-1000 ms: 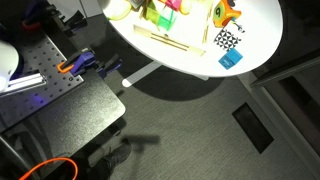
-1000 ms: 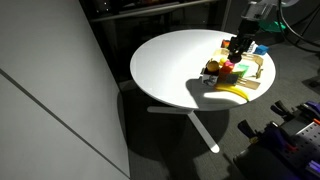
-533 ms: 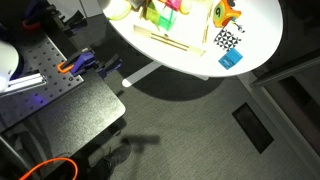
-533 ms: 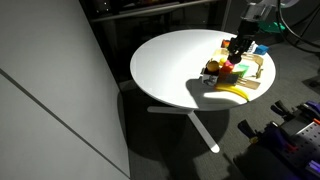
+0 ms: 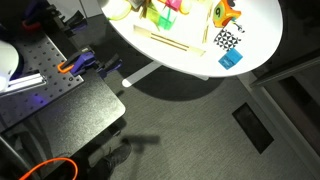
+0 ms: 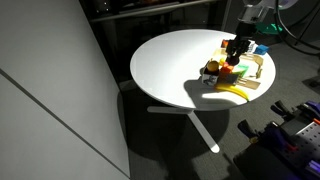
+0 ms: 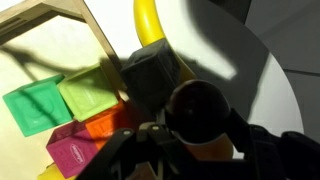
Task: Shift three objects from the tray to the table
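On the round white table (image 6: pixel 170 70) lies the pale wooden tray (image 6: pixel 262 72) (image 7: pixel 100 40), which also shows at the top of an exterior view (image 5: pixel 170 42). Inside it lie two green pieces (image 7: pixel 88 92), a pink one (image 7: pixel 70 155) and an orange one (image 7: pixel 105 125), with a dark block (image 7: pixel 155 80) beside them. My gripper (image 6: pixel 237 50) hangs over the tray. In the wrist view the gripper (image 7: pixel 200 135) is shut on a round piece (image 7: pixel 205 105) that lies in shadow, so its colour is unclear. A red piece (image 6: pixel 228 70) sits just below the gripper.
A yellow banana-shaped piece (image 7: pixel 150 20) (image 6: pixel 232 92) lies along the tray's rim. A blue cube (image 5: pixel 231 59), a checkered piece (image 5: pixel 226 40) and an orange-green toy (image 5: pixel 225 12) stand on the table beside the tray. A dark perforated bench (image 5: pixel 60 95) stands nearby.
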`<control>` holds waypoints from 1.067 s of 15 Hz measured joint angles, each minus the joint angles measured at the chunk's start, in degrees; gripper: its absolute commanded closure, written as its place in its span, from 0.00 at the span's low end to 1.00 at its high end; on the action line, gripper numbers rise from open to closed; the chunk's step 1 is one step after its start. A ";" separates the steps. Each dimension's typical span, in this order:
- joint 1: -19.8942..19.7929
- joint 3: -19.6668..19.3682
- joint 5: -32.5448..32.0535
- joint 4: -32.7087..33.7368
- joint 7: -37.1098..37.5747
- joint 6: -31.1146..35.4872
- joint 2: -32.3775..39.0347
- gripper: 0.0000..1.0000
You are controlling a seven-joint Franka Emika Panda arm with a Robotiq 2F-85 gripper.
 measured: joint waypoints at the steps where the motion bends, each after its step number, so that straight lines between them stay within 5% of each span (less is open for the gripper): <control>1: 0.60 0.03 -0.01 -0.02 0.00 0.00 0.10 0.64; 16: 10.04 2.07 -6.43 -0.76 1.41 0.38 2.09 0.64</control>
